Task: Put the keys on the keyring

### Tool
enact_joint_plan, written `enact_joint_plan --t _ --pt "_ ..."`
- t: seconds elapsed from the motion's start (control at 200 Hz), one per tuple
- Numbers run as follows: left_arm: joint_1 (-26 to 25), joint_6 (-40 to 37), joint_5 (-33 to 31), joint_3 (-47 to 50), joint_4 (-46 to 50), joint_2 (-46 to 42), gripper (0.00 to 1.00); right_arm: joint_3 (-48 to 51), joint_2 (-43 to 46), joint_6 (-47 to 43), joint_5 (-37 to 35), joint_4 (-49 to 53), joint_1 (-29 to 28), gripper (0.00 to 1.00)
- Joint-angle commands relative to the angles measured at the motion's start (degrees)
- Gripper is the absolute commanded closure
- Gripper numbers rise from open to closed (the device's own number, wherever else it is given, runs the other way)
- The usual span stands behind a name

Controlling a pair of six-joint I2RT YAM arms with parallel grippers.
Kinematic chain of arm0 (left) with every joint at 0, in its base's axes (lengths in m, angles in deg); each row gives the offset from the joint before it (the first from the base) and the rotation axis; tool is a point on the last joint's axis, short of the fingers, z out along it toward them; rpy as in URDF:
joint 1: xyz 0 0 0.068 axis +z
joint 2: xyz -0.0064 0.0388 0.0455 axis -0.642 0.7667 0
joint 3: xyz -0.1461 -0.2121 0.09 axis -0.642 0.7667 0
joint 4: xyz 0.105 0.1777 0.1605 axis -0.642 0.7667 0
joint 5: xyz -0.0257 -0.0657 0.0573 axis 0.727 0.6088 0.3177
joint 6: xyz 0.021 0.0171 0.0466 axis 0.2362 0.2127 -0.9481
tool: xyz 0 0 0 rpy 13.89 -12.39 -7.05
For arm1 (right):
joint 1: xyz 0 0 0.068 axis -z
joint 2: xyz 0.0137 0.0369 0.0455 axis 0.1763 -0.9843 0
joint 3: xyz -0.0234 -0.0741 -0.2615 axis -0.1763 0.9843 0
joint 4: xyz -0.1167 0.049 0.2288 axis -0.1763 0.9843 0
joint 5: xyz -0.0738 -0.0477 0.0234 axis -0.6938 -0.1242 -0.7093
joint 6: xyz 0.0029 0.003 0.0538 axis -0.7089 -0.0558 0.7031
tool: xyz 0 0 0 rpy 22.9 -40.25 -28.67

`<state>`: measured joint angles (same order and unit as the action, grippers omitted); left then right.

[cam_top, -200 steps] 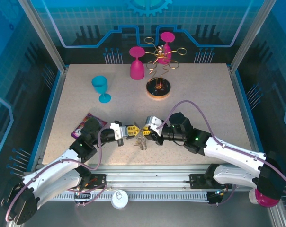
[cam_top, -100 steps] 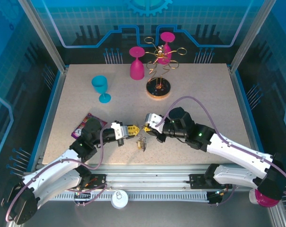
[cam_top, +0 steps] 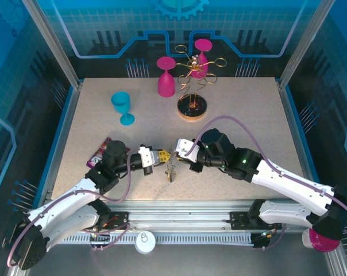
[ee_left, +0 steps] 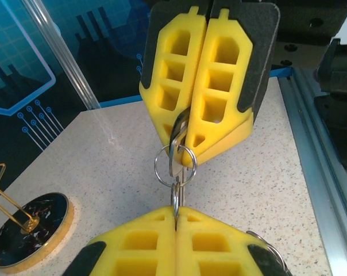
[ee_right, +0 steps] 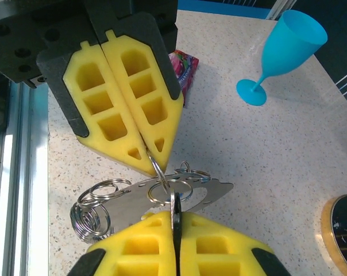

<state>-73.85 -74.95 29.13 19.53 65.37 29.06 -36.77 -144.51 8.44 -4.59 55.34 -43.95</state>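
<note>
While both grippers meet tip to tip above the speckled beige desk (cam_top: pixel 248 115), nearside-right of the turquoise plastic goblet (cam_top: pixel 122 106), the left gripper (cam_top: pixel 163 156) clamps the thin silver split-ring keyring (ee_left: pixel 174 167). The right gripper (cam_top: pixel 177 154) pinches what looks like a flat silver key (ee_left: pixel 179 129), likely steadying both for threading.
</note>
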Motion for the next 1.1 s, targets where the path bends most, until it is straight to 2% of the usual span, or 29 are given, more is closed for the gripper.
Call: enact_joint_plan --t 0.0,0.035,0.11,0.3,0.505,0.635,0.69,0.771,0.831,0.946,1.091 --pt "0.27 -1.07 -1.14 -1.21 3.70 0.28 0.73 -2.87 0.00 -1.04 -4.83 1.04 -0.26 1.00" --pt "0.23 -0.81 -1.12 -1.21 3.44 0.12 0.65 -2.95 -0.16 -1.08 -5.78 1.44 -0.30 1.00" --pt "0.31 -0.32 -1.06 -1.19 2.71 -0.19 0.60 -3.23 -0.62 -1.04 -7.27 2.51 -0.21 1.00" --pt "0.94 2.95 -2.46 0.54 -2.59 -2.20 0.36 -3.69 -1.43 -0.67 -8.19 4.01 0.57 1.00" --pt "1.39 10.64 -12.52 1.10 -9.23 -7.33 0.13 -6.25 -4.49 -0.34 -5.92 3.94 1.47 1.00" --pt "1.45 20.27 -26.72 -0.33 -9.43 -12.74 0.07 -9.17 -8.35 -0.20 -2.34 0.66 1.29 1.00" --pt "1.39 23.53 -35.29 -0.46 -9.10 -14.89 0.05 -11.02 -11.01 0.34 -0.54 -1.41 0.92 1.00" --pt "1.60 29.05 -51.26 -1.02 -7.37 -17.48 0.03 -14.77 -15.26 1.35 1.60 -4.37 -0.37 1.00" --pt "2.02 31.89 -59.03 -2.07 -3.92 -18.61 0.03 -17.84 -18.52 2.40 2.88 -6.33 -1.61 1.00" --pt "3.26 38.50 -67.03 -2.13 1.21 -19.78 0.02 -20.97 -23.85 6.43 4.17 -10.75 -2.23 1.00" --pt "4.87 46.97 -68.37 -0.78 5.54 -21.47 0.02 -17.44 -28.92 6.77 1.96 -14.19 -1.77 1.00"
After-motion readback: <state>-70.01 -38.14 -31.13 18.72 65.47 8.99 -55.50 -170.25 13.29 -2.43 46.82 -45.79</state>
